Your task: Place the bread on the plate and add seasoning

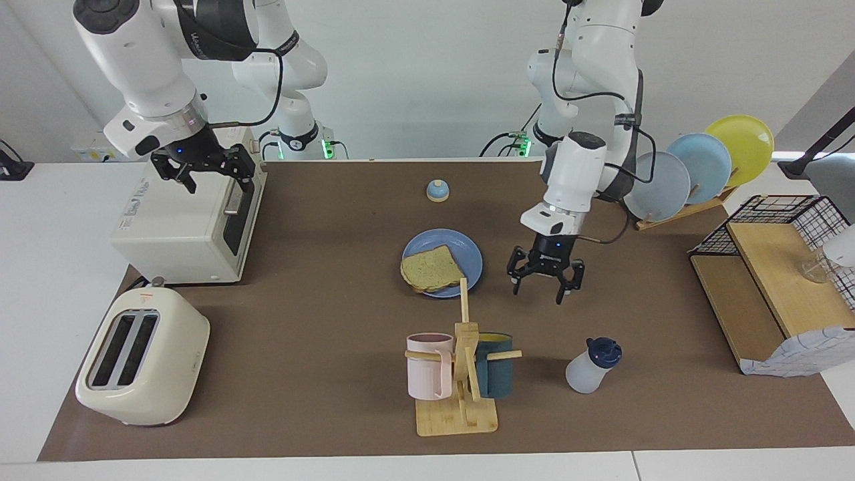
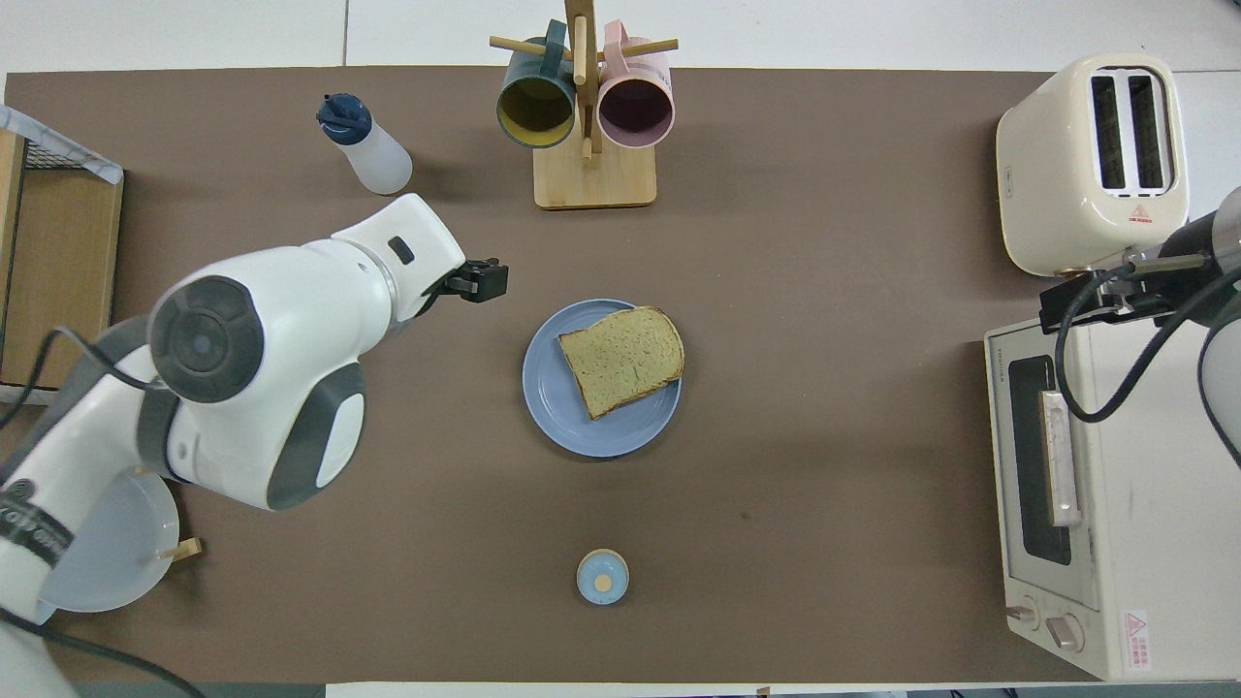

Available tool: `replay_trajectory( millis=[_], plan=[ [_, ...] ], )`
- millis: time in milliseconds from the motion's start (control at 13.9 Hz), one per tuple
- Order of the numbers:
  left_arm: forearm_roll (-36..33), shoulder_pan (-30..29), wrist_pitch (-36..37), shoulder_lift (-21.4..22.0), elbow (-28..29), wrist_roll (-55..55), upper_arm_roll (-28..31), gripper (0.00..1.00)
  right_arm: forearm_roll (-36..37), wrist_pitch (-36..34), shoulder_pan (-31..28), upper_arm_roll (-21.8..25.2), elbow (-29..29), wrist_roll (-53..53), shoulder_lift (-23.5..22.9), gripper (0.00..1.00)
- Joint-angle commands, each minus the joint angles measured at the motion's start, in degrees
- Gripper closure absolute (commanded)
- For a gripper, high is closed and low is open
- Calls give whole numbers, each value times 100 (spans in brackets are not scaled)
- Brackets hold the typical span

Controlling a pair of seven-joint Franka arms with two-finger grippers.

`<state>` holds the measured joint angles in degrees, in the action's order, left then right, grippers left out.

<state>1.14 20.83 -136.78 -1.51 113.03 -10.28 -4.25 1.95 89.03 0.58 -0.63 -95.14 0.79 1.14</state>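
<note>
The bread (image 1: 433,268) is seated on the plate (image 1: 469,256). The left gripper (image 1: 544,286), fingers released, is raised beside the plate; the seasoning (image 1: 592,365) stands apart from its fingers. The right gripper (image 1: 204,175), fingers released, is held over the toaster oven (image 1: 180,227).

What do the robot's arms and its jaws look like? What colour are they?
Both arms are glossy white with rounded joints and dark grey bands. Black cables loop along each one. The left gripper and the right gripper are black, made of spidery metal links, each with a dark oval button above it. The bases near the table edge glow green. The right arm's dark band carries small lettering I cannot read.
</note>
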Motion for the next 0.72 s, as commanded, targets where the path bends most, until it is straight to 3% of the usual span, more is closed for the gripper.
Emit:
replay_trajectory(
  millis=[0,217,505,650],
  plan=[
    [-17,-437,1701,-7,-1192,243,38,0,7,-61,-14,-16,-101,158,123,0],
    [18,-1035,2654,63,-1643,1130,64,0,7,-61,-14,-16,-101,158,123,0],
    [35,-2115,3384,362,-1504,2658,65,0,7,-61,-14,-16,-101,158,123,0],
    [36,-2417,3570,494,-1319,2917,91,0,7,-61,-14,-16,-101,158,123,0]
  ],
)
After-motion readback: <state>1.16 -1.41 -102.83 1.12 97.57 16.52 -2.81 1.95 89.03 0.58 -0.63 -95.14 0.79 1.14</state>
